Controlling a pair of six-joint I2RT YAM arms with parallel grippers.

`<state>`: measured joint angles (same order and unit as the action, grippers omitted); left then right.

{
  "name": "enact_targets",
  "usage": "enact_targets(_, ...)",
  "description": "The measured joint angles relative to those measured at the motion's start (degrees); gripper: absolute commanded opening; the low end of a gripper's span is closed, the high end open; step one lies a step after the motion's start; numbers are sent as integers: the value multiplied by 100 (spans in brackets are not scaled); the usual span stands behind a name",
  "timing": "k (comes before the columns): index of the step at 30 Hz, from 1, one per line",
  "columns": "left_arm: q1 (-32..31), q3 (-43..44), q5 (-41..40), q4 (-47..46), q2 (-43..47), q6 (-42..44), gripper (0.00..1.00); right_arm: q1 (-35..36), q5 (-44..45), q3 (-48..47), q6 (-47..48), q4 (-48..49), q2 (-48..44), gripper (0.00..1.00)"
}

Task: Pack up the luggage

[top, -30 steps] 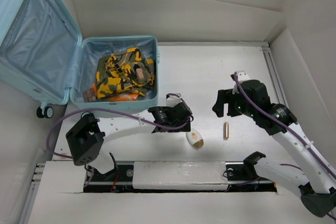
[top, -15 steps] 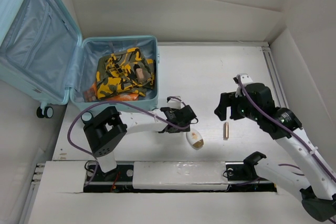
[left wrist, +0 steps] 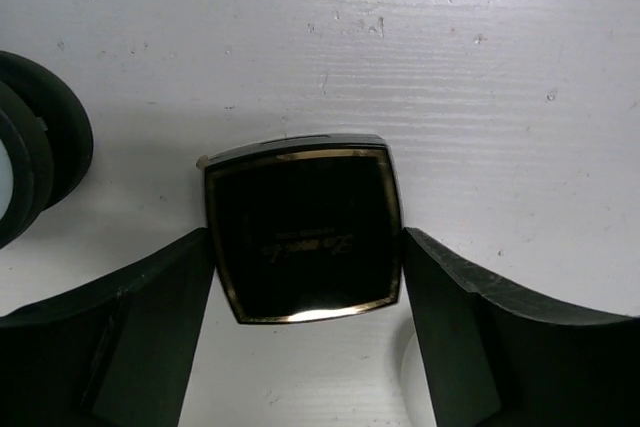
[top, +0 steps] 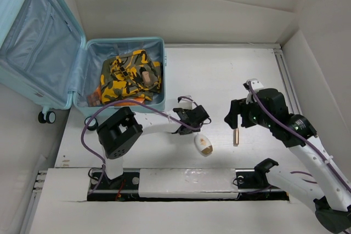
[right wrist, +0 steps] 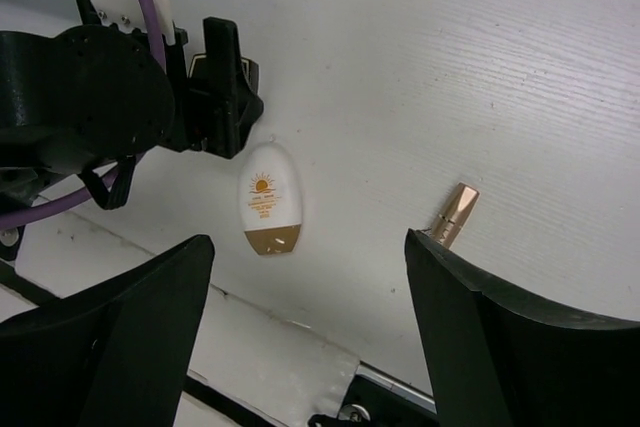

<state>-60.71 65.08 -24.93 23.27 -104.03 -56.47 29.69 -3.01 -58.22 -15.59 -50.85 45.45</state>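
Note:
The luggage (top: 33,42) lies open at the far left, a light-blue suitcase with yellow camouflage clothing (top: 129,75) in its lower half. A black square compact with a gold rim (left wrist: 300,232) lies flat on the table. My left gripper (left wrist: 305,247) is down over it, with one finger against each side. From above, the left gripper (top: 196,118) hides the compact. A white sunscreen bottle (top: 203,144) lies just in front of it, and a gold lipstick tube (top: 236,136) lies to the right. My right gripper (top: 241,114) hovers open above the lipstick (right wrist: 453,215) and the bottle (right wrist: 269,197).
A dark round object (left wrist: 35,147) sits at the left edge of the left wrist view. A white raised rail (top: 186,182) runs along the near edge by the arm bases. White walls close in the table at the back and right.
My left arm has reached further right and down over the compact, and its jaws have narrowed onto it. The right gripper has drifted slightly toward the near edge, still open.

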Motion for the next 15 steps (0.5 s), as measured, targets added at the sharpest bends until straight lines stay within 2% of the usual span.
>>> enact_targets(3, 0, 28, -39, -13, -35, 0, 60, -2, 2, 0, 48, -22, 0, 83)
enact_targets(4, 0, 33, -42, -15, -35, 0, 51, -2, 2, 0, 68, -22, 0, 83)
enact_targets(6, 0, 39, -55, -15, -35, 4, 46, -2, 2, 0, 90, -24, 0, 83)
enact_targets(11, 0, 144, -35, 127, 120, 15, 43, -2, 2, 0, 140, -22, 11, 83)
enact_targets(15, 46, 476, -59, 345, 796, 157, 41, -2, -33, 0, 184, -11, 101, 82)
